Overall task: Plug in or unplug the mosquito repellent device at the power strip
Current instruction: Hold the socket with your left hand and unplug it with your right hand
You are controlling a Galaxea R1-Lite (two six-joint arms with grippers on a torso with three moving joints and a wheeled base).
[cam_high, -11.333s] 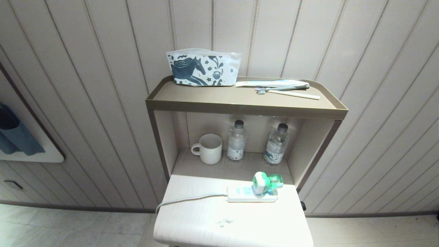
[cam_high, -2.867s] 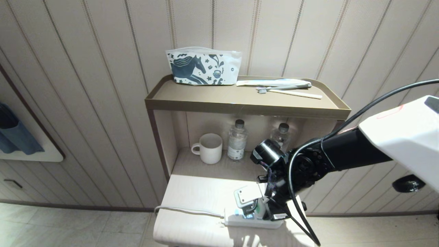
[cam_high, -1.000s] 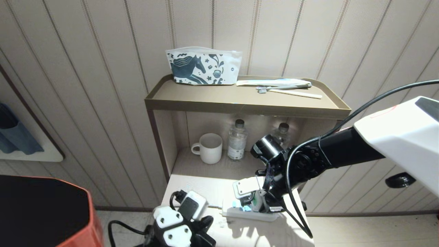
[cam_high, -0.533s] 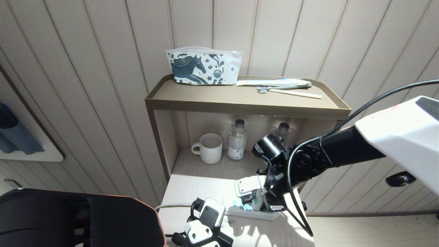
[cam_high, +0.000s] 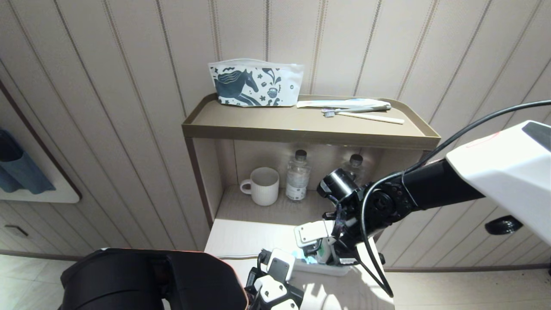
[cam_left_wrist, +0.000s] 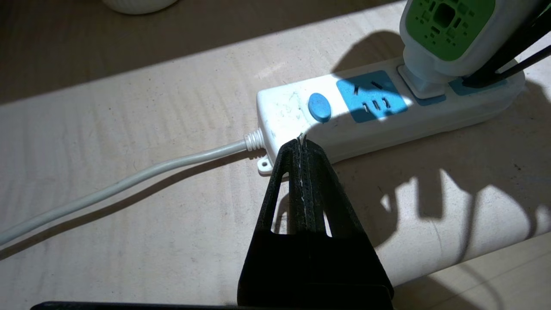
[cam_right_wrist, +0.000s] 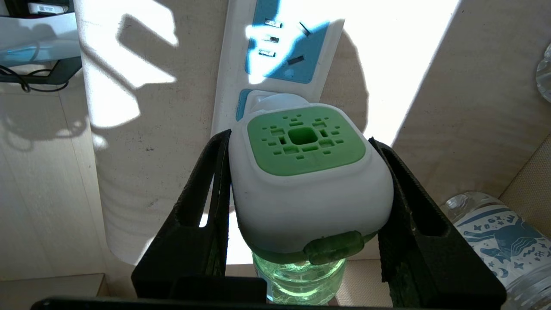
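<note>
The mosquito repellent device [cam_right_wrist: 301,181], white with a green vented face and a green bottle, sits plugged into the power strip [cam_left_wrist: 387,116] on the pale table. My right gripper [cam_right_wrist: 299,142] is shut on the device's head, one finger on each side. In the head view the right hand hides most of the device; only the power strip [cam_high: 318,269] shows below it. My left gripper [cam_left_wrist: 301,144] is shut with nothing in it. Its tips are at the strip's near edge, at the cord end beside the blue button [cam_left_wrist: 319,106]. I cannot tell whether they touch it.
The strip's white cord [cam_left_wrist: 129,183] runs off across the table [cam_high: 241,239]. In the niche behind stand a white mug [cam_high: 263,186] and two water bottles [cam_high: 297,176]. A horse-print pouch [cam_high: 255,84] and toothbrushes [cam_high: 357,113] lie on the top shelf.
My left arm has come in from the lower left and moved right, up to the strip's cord end. The right gripper has stayed shut on the device.
</note>
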